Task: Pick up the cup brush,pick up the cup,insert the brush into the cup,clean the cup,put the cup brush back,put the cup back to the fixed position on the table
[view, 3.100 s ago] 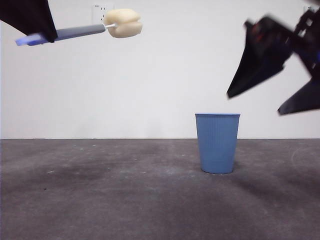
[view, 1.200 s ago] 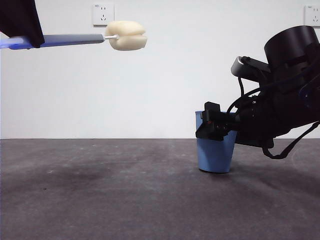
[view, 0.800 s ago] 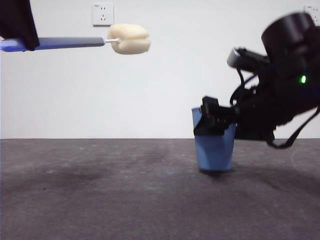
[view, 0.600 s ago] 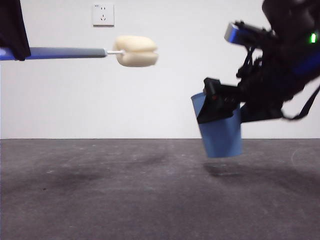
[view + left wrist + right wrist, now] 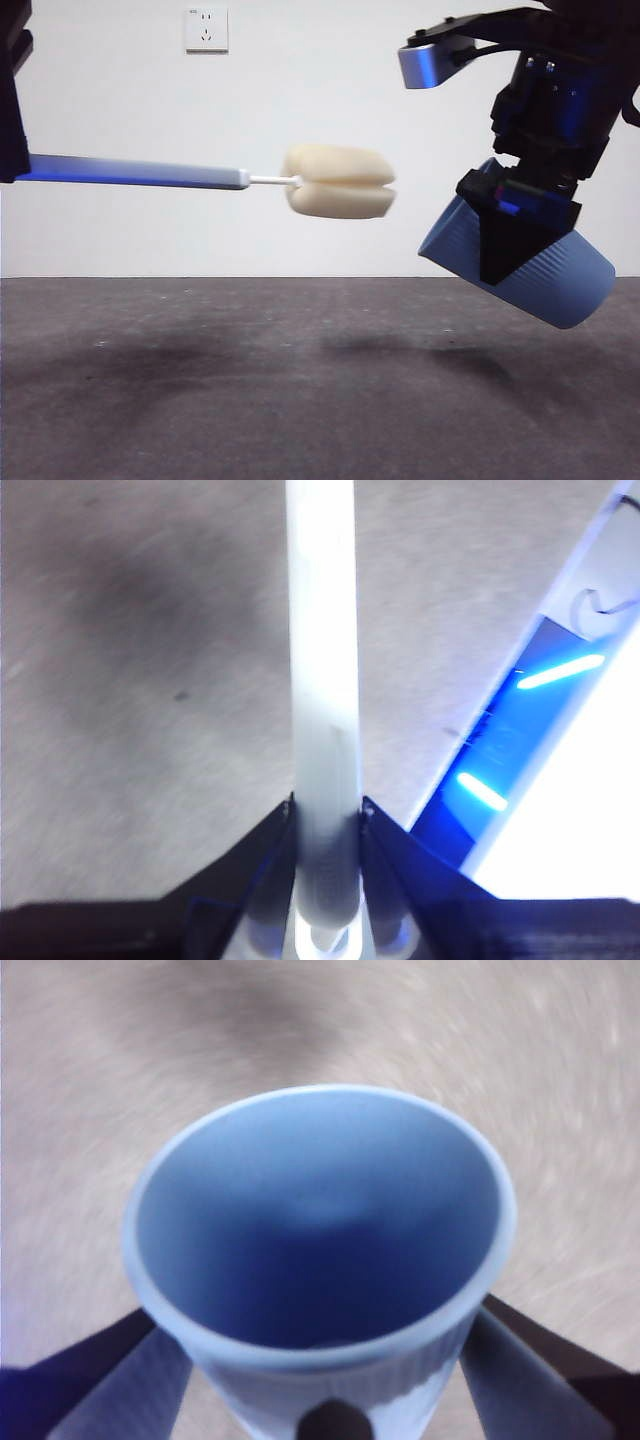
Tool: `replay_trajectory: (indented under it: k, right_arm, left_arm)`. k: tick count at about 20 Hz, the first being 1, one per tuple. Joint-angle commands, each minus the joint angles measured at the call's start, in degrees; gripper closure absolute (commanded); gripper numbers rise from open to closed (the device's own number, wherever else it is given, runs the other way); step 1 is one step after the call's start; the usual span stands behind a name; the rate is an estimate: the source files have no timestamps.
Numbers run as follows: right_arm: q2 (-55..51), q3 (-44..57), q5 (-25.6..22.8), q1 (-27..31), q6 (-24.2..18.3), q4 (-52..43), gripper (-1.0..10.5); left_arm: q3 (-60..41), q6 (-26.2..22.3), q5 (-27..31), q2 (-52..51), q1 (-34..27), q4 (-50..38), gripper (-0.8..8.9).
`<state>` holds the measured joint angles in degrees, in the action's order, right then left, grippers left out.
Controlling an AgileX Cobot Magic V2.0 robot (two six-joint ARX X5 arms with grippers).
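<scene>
- Front view: the cup brush (image 5: 230, 180) hangs in the air well above the table (image 5: 250, 390), its long axis nearly level. The grey handle runs in from the picture's left edge, and the cream sponge head (image 5: 340, 182) points toward the cup.
- Front view: the left gripper (image 5: 12, 95) shows only as a dark shape at the left edge, over the handle's far end; its jaws cannot be judged from here.
- Front view: the cup (image 5: 520, 258) is off the table on the right, tipped well over. Its long axis slants, with the open mouth facing the sponge head and slightly up, and the base lower and further right. Mouth and sponge are near each other but apart.
- Front view: the right gripper (image 5: 515, 235) comes down from the upper right, a black jaw lying across the cup's ribbed wall. A wall socket (image 5: 206, 29) sits high on the white wall.
- Left wrist view: the left gripper (image 5: 325, 820) has its two black jaws pressed close on either side of the pale handle (image 5: 322, 660), which runs straight away from the camera.
- Right wrist view: the right gripper (image 5: 325, 1360) has its jaws spread to the cup's width and clamped against the ribbed sides. The cup (image 5: 320, 1250) shows its open mouth to the camera, with blurred table behind.
</scene>
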<state>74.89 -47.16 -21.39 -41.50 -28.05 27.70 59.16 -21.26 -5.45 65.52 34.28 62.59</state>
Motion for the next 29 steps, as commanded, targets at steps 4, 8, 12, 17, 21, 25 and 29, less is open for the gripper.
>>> replay_trajectory:
  k: [4,8,12,17,21,25,29]
  right_arm:
    - [0.1,-0.1,-6.8,-5.5,-9.2,1.4,9.6]
    - [0.1,-0.1,-7.8,-8.8,-10.8,1.8,9.6]
    - [0.2,-0.1,-9.2,-12.5,-13.3,3.5,9.6]
    - [0.9,-0.1,-10.0,-16.9,-13.7,3.8,9.6]
    - [1.9,-0.1,-10.3,-19.0,-13.8,4.2,9.6]
    - [1.9,-0.1,-11.6,-19.0,-13.8,4.7,9.6]
    - [1.9,-0.1,-14.5,-18.0,-13.8,6.1,9.6]
  left_arm:
    - [0.2,-1.2,-1.1,1.2,5.6,1.4,8.22]
    - [0.2,0.9,-1.0,4.6,9.3,0.1,8.22]
    - [0.2,3.5,-1.0,7.3,11.4,-4.1,8.22]
    - [0.2,5.3,-1.1,10.6,14.2,-7.1,8.22]
    - [0.2,7.0,-1.1,11.9,15.7,-10.4,8.22]
    - [0.2,8.4,-0.5,11.8,16.4,-11.1,8.22]
    - [0.2,8.6,4.2,11.4,15.9,-7.6,8.22]
